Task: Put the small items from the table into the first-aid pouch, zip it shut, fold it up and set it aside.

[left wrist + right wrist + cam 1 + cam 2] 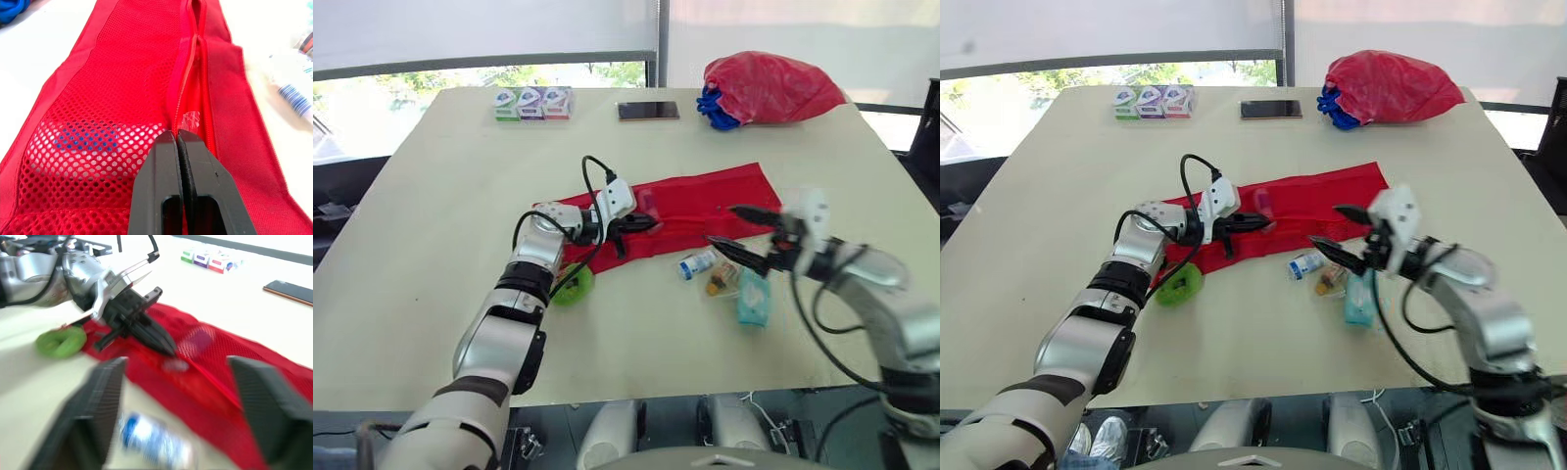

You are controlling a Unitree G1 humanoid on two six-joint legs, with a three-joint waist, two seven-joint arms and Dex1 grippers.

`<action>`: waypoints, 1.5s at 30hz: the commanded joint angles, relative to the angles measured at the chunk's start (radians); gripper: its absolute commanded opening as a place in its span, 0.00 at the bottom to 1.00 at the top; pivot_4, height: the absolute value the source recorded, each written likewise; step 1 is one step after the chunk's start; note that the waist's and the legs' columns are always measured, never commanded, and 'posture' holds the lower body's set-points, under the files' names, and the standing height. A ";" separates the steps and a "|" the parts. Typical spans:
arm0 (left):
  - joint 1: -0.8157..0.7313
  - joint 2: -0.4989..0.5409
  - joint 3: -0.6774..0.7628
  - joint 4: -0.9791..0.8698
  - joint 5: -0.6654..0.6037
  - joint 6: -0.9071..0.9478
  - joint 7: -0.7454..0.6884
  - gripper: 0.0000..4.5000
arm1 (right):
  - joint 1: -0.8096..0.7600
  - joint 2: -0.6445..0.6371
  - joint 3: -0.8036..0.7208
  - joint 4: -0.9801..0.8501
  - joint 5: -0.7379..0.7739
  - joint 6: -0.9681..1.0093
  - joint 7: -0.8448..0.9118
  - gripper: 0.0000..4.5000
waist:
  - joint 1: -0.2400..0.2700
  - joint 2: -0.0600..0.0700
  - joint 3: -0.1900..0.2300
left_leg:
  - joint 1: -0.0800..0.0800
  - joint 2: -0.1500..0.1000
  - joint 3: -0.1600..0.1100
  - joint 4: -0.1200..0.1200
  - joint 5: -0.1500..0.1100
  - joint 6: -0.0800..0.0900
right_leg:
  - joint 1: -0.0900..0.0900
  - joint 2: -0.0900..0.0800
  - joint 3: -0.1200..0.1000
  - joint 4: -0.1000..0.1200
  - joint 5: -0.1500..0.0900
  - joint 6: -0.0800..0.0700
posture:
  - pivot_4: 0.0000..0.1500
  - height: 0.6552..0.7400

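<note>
Right gripper (736,233): jaws spread wide, nothing in them, hanging over the near edge of the first-aid pouch (705,201). The loose items lie just beside and below it, on your right arm's side: white-and-blue tube (697,264), small brown item (720,282), teal packet (754,297). That arm is clearly the nearer one to them.

Left gripper (641,223): fingers pressed flat together, tips on the zipper (188,73), a clear tab (190,119) poking out just past them. You can't tell whether the tab is actually pinched.

The pouch lies flat mid-table (460,176), long axis running from your left-near to right-far, with the zipper along that line. It is red mesh on one side of the zipper and plain fabric on the other. One white, blue-printed item (88,147) sits under the mesh. The zipper looks parted beyond the left tips, so judge that the opening faces the right gripper.
</note>
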 commanded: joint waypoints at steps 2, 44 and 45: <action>-0.026 0.000 0.014 0.031 0.003 -0.050 -0.025 0.00 | 0.134 -0.203 -0.274 -0.069 0.158 0.027 0.177 0.99 | 0.000 0.000 0.000 | 0.001 0.000 0.000 0.000 -0.002 0.004 | 0.002 0.000 0.000 0.000 0.000 0.000 | 1.00 1.00; -0.100 -0.055 0.014 0.161 0.045 -0.170 -0.015 0.00 | -0.595 -0.178 0.636 0.388 -0.348 -0.030 0.333 0.99 | 0.003 -0.001 0.002 | -0.004 0.000 -0.002 0.003 0.000 0.000 | -0.002 -0.001 -0.003 -0.001 0.001 0.002 | 1.00 1.00; -0.099 -0.057 0.014 0.160 0.046 -0.170 -0.013 0.00 | -0.613 -0.159 0.656 0.413 -0.372 -0.049 0.332 0.99 | 0.000 -0.001 0.002 | -0.005 0.000 -0.002 0.003 0.000 0.000 | -0.003 -0.001 -0.004 -0.001 0.001 0.001 | 1.00 1.00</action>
